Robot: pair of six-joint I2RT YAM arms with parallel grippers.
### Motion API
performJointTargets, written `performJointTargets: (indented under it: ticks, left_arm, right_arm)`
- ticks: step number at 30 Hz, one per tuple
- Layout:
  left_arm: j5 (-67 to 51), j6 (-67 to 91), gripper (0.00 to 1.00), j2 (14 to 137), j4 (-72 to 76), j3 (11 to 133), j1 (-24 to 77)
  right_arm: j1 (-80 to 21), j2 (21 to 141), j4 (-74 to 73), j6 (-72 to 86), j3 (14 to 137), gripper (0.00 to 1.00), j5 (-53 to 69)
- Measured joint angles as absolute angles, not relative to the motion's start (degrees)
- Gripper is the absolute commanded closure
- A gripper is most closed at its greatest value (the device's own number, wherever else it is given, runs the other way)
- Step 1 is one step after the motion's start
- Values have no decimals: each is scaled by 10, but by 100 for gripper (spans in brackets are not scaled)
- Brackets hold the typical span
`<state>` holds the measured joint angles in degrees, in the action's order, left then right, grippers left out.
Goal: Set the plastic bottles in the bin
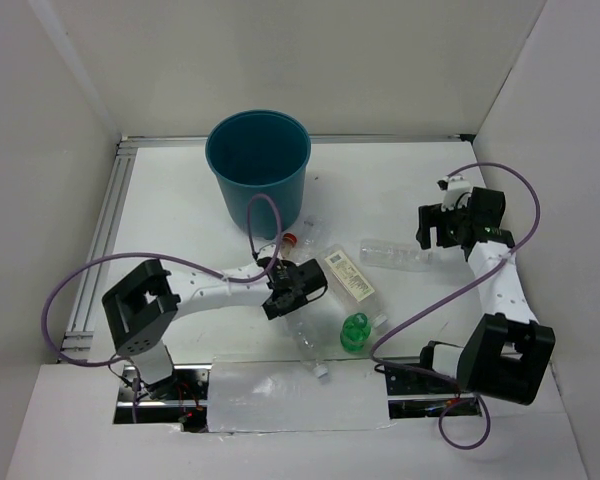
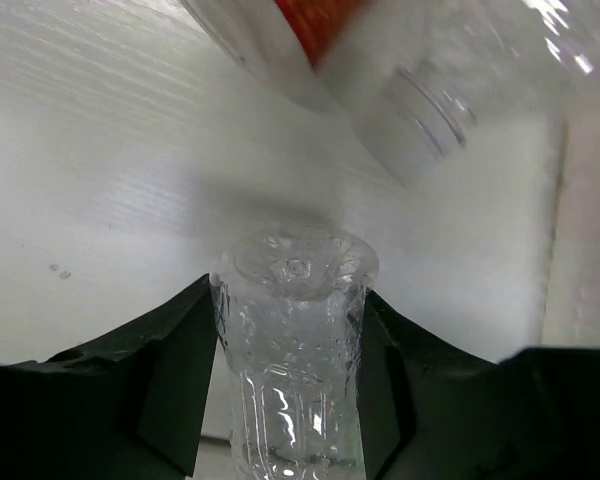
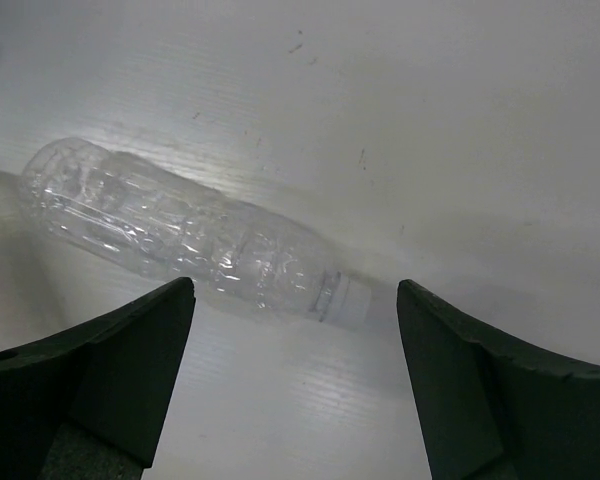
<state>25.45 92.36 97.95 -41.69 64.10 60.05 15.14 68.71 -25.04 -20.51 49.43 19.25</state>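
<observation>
The teal-blue bin [image 1: 258, 165] stands at the back, left of centre. My left gripper [image 1: 298, 297] is shut on the base end of a clear bottle [image 1: 308, 342] whose white cap points to the near edge; in the left wrist view the bottle [image 2: 295, 340] sits between both fingers of the gripper [image 2: 290, 295]. A labelled bottle [image 1: 342, 276] lies just right of it. A second clear bottle [image 1: 395, 255] lies near my right gripper [image 1: 427, 232], which is open above it; in the right wrist view the gripper [image 3: 295, 290] hangs over the bottle [image 3: 180, 235].
A small green plastic object [image 1: 356, 332] lies by the labelled bottle near the front. White walls close in the table on the left, back and right. An aluminium rail [image 1: 100, 240] runs along the left edge. Another clear bottle looms just ahead of the left fingers.
</observation>
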Motion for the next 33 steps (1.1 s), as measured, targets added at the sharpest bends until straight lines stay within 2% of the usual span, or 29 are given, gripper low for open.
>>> performJointTargets:
  ticks: [3, 4, 6, 8, 12, 13, 17, 20, 25, 28, 29, 31, 33]
  left_arm:
    - [264, 863, 100, 946, -444, 668, 632]
    - [270, 836, 100, 931, -448, 684, 643]
    - [284, 764, 100, 891, -448, 734, 664]
    - [302, 696, 100, 848, -427, 784, 673]
    - [331, 526, 100, 788, -354, 891, 601]
    - [338, 493, 100, 785, -332, 914, 569]
    - [384, 350, 100, 791, -170, 962, 446]
    - [403, 262, 100, 814, -34, 963, 402]
    - [426, 216, 100, 908, 48, 1020, 344]
    - [442, 227, 100, 939, 46, 1017, 310]
    - [449, 225, 97, 945, 50, 1011, 300]
    - [468, 211, 73, 956, 59, 998, 286]
    - [479, 198, 43, 969, 66, 997, 283]
  right_arm:
    - [151, 704, -256, -218, 515, 45, 215]
    - [151, 709, -258, -223, 522, 64, 223]
    - [151, 718, -262, -231, 536, 74, 241]
    - [151, 725, -265, -233, 546, 73, 255]
    - [151, 746, -272, -251, 563, 6, 295]
    - [152, 753, -276, -261, 569, 0, 307]
    - [152, 785, -315, -333, 599, 0, 364]
    - [152, 794, -342, -382, 608, 0, 395]
    - [152, 794, -368, -429, 609, 22, 418]
    - [151, 794, -372, -441, 608, 24, 425]
    - [151, 794, -371, -444, 607, 16, 426]
    - [152, 794, -371, -449, 602, 2, 429]
    - [152, 794, -371, -470, 597, 0, 434]
